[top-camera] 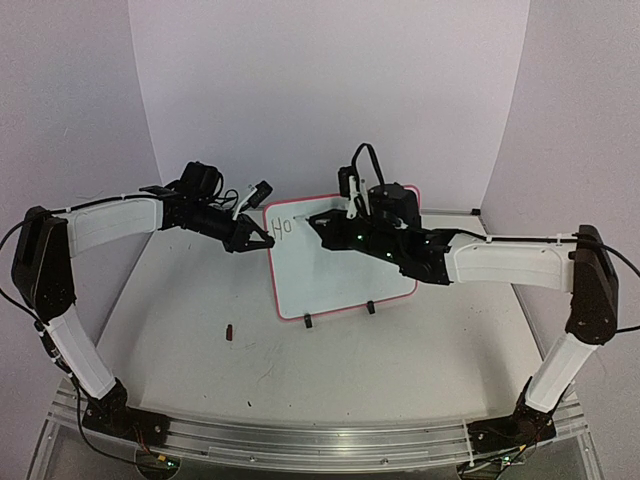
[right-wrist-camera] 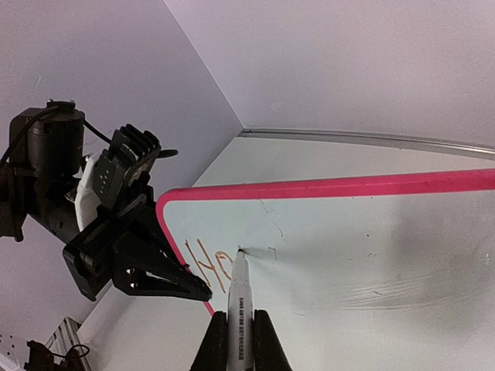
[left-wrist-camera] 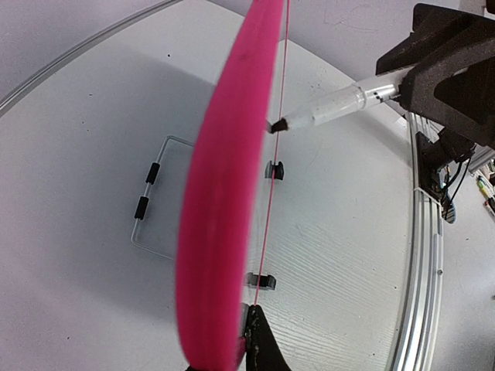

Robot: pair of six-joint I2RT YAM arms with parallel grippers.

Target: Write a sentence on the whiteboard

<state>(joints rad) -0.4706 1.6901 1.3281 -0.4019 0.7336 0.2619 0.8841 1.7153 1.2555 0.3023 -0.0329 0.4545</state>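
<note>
The whiteboard (top-camera: 335, 285) stands tilted on two black feet mid-table, its pink rim large in the left wrist view (left-wrist-camera: 224, 193). My left gripper (top-camera: 255, 240) is shut on its left edge, one finger (left-wrist-camera: 261, 340) pressed on the face. My right gripper (top-camera: 322, 222) is shut on a white marker (right-wrist-camera: 240, 301). The marker's tip touches the board just right of the sentence (right-wrist-camera: 209, 267), which reads "Ho" at the board's top left (top-camera: 283, 224). The marker also shows in the left wrist view (left-wrist-camera: 340, 104). The left gripper shows in the right wrist view (right-wrist-camera: 155, 274).
A small dark cap-like piece (top-camera: 231, 331) lies on the table left of the board's front. A wire stand with black sleeves (left-wrist-camera: 148, 193) sits behind the board. A metal rail (top-camera: 300, 440) runs along the near edge. Pale backdrop walls close the back.
</note>
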